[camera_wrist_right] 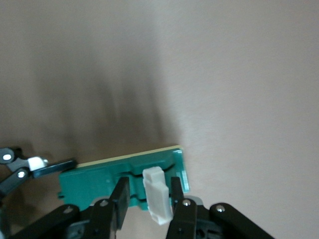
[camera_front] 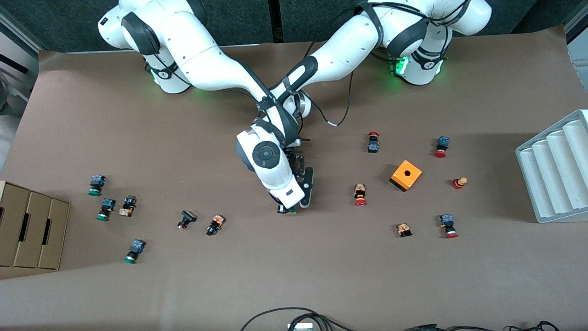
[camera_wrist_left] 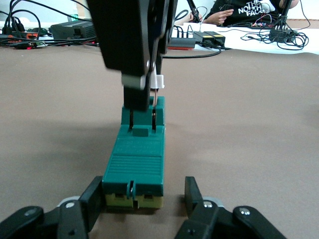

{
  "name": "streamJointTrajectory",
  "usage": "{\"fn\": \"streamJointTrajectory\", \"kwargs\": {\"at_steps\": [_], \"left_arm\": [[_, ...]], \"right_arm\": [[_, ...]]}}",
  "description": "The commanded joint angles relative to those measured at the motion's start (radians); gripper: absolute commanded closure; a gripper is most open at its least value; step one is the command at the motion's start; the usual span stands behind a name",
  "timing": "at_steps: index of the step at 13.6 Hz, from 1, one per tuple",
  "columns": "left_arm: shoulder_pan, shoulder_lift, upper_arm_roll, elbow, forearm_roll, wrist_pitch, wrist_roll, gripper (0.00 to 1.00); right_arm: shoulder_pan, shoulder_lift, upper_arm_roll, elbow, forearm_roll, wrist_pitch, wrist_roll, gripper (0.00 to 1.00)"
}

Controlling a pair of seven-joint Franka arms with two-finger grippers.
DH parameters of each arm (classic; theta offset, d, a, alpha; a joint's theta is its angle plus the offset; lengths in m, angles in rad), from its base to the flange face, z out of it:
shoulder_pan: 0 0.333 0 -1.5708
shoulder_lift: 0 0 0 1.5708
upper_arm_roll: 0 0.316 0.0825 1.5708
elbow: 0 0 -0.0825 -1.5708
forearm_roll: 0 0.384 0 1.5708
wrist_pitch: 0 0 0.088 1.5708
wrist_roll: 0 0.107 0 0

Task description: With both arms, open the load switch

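The load switch (camera_front: pixel 285 210) is a slim dark-green block lying flat mid-table, mostly hidden under my crossed arms. In the left wrist view the load switch (camera_wrist_left: pixel 137 159) shows a yellow base. My left gripper (camera_wrist_left: pixel 143 191) is closed in round its near end, one finger (camera_wrist_left: pixel 92 201) against its side and the other close beside it. My right gripper (camera_wrist_right: pixel 148 191) comes down from above, part open around the white piece (camera_wrist_right: pixel 157 196), which stands tilted at the switch's other end. From the front, the left gripper (camera_front: pixel 299 203) and the right gripper (camera_front: pixel 285 204) meet over the switch.
An orange cube with a hole (camera_front: pixel 406 174) and red-capped buttons (camera_front: pixel 360 194) lie toward the left arm's end. Green-capped buttons (camera_front: pixel 95 185) and a cardboard box (camera_front: pixel 27 225) lie toward the right arm's end. A white ribbed tray (camera_front: pixel 553 170) stands at the left arm's end.
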Motion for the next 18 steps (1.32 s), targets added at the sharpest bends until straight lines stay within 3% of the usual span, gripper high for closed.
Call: {"fn": "streamJointTrajectory", "kwargs": {"at_steps": [1,18], "left_arm": [[-0.009,0.026,0.008,0.018,0.01,-0.003,-0.015,0.28],[-0.009,0.026,0.008,0.016,0.01,-0.003,-0.015,0.28]], "right_arm": [[0.027,-0.025,-0.001,-0.05,0.019,-0.013,0.02,0.59],[0.019,-0.057,-0.001,-0.05,0.019,-0.04,0.019,0.59]]}}
